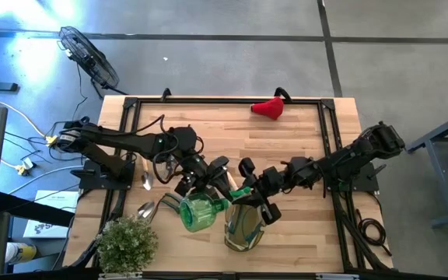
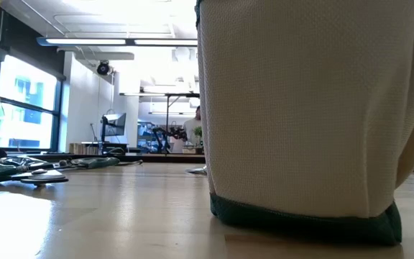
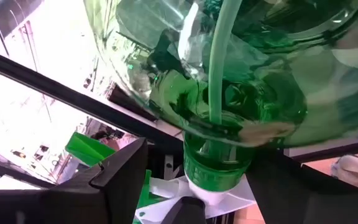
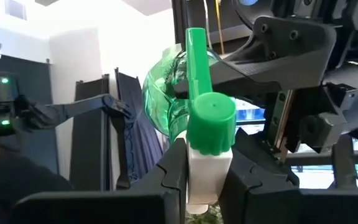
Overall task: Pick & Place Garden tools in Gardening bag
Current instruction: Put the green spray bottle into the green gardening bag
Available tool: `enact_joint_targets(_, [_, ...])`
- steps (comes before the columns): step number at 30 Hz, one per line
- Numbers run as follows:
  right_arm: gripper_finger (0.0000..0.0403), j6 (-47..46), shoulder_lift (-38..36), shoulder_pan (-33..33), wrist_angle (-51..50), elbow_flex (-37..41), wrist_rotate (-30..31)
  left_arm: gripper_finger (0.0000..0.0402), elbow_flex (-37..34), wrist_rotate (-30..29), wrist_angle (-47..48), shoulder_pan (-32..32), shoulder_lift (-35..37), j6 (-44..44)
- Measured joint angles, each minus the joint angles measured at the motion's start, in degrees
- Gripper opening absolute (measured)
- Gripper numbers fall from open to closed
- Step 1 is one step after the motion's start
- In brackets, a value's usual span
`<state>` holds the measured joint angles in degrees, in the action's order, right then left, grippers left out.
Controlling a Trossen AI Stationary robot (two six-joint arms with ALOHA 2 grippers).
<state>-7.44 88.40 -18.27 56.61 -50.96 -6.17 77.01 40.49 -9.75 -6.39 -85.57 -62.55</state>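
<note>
Handover above your table — right gripper (image 1: 247,194) clenches spray bottle (image 1: 201,211) head, left gripper (image 1: 197,187) released — gardening bag (image 1: 243,227) just beside.

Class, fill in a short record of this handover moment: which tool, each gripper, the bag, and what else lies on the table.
Tool: clear green plastic spray bottle, held above the table
Right gripper: shut on the bottle's white head
Left gripper: open, at the bottle's body
Bag: olive fabric gardening bag, beside the bottle
Also on table: red piece, silver scoops, bushy potted plant
</note>
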Motion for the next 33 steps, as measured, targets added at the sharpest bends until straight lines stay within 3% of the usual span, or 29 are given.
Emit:
enact_joint_targets(25, [0.0042,6.19,-1.73,-1.66,-2.72,0.23,1.16,0.0253,0.27,-14.58,10.48,0.10,4.31,1.85])
enact_joint_targets(29, [0.0042,6.18,-1.81,-1.63,-3.87,0.22,1.04,0.0253,0.22,-19.76,11.20,0.04,4.23,3.87])
enact_joint_targets(33, [0.0042,5.62,-3.19,-1.83,-9.41,0.22,-0.54,0.0253,0.22,-33.61,13.45,-0.20,4.19,7.29])
